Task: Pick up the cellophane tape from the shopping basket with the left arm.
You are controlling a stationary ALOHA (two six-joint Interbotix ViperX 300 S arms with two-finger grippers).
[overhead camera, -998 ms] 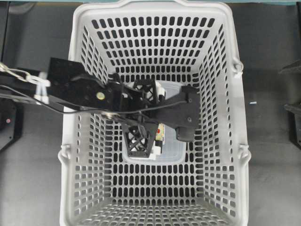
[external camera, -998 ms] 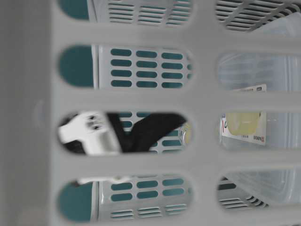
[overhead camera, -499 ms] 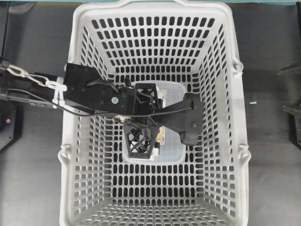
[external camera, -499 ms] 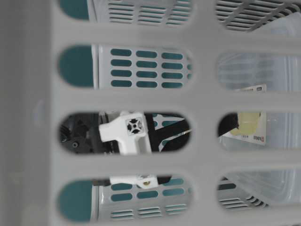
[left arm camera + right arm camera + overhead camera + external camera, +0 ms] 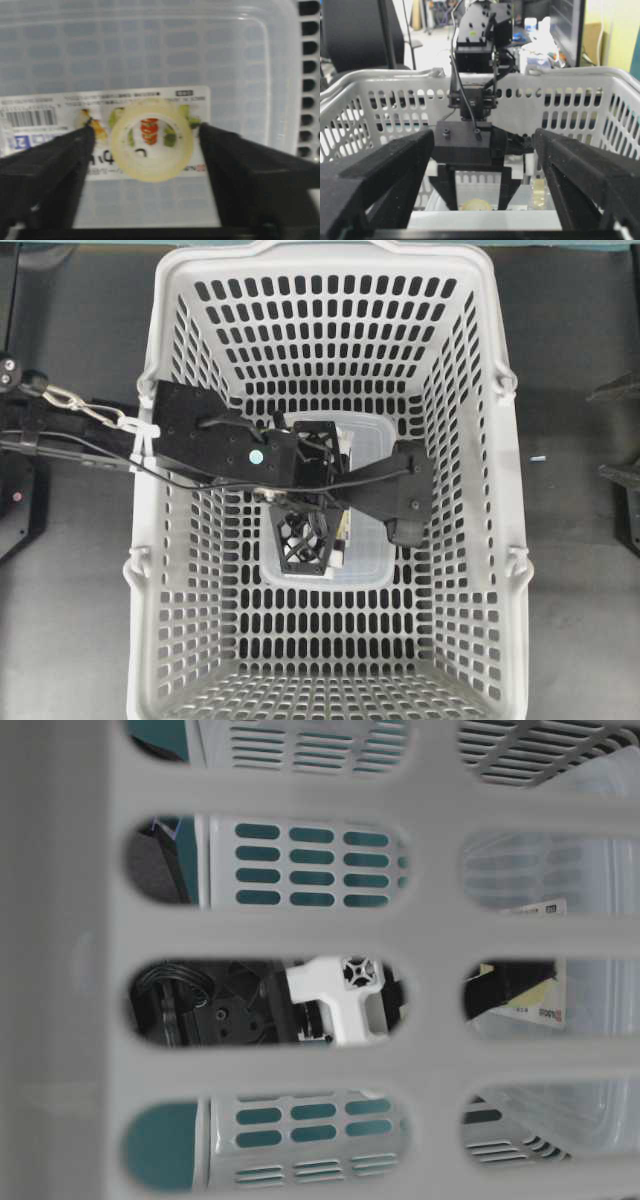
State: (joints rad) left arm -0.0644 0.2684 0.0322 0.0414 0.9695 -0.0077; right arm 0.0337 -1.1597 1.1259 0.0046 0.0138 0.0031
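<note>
The pale-yellow cellophane tape (image 5: 151,138) lies flat on the label of a clear plastic box (image 5: 150,55) on the floor of the light-grey shopping basket (image 5: 503,540). My left gripper (image 5: 145,134) is open and low over the box, one black finger on each side of the roll with small gaps. The right wrist view shows the same: the roll (image 5: 476,204) sits between the left gripper's fingers (image 5: 449,187). In the overhead view the left arm (image 5: 210,445) reaches into the basket and hides the tape. My right gripper (image 5: 485,155) is open and empty outside the basket.
The clear box (image 5: 365,565) lies in the middle of the basket floor, partly under the left arm. The basket's slotted walls (image 5: 580,110) surround the left gripper. The right arm (image 5: 625,475) stays at the overhead view's right edge.
The left arm has pushed farther into the basket and the gripper has come down, so that its open fingers now flank the tape. The right arm has not moved.
</note>
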